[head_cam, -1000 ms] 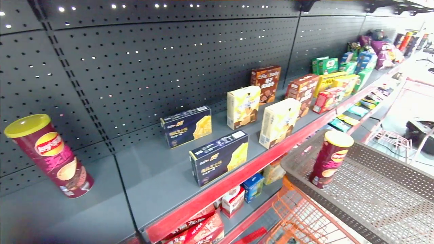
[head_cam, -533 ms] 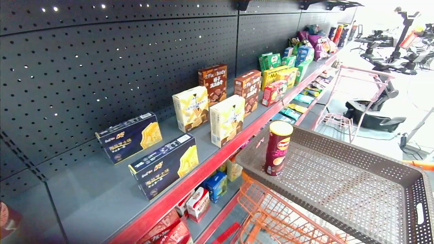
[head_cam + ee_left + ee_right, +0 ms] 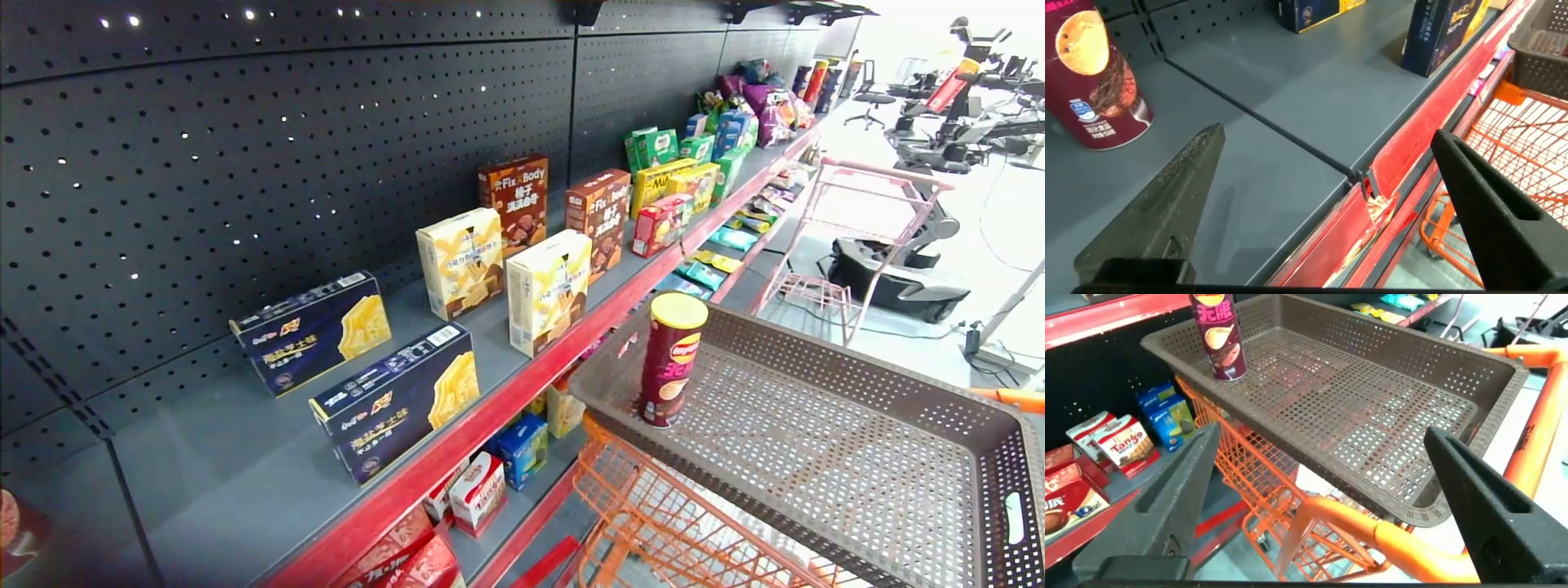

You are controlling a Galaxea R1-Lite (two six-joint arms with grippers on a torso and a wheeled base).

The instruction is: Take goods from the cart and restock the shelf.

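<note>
A maroon chip can with a yellow lid [image 3: 671, 359] [image 3: 1219, 335] stands upright in the near-shelf corner of the brown perforated basket [image 3: 824, 465] [image 3: 1372, 416] on the orange cart [image 3: 653, 523]. A second chip can [image 3: 1094, 77] stands on the grey shelf [image 3: 237, 457] [image 3: 1274, 98]; its edge peeks in at the head view's lower left [image 3: 12, 523]. My left gripper [image 3: 1328, 139] hangs open over the bare shelf board, apart from that can. My right gripper [image 3: 1323, 437] is open above the cart's near side, holding nothing.
Two navy boxes [image 3: 400, 400] [image 3: 314, 331], yellow boxes [image 3: 547, 290] and brown boxes [image 3: 600, 216] line the shelf to the right. The shelf has a red front lip [image 3: 490, 412]. Small packs fill the lower shelf [image 3: 482, 490]. A pink cart [image 3: 857, 237] stands farther down the aisle.
The head camera swung right a second ago, so the shelf can slid to the picture's left edge. Over the last half second nothing has visibly moved.
</note>
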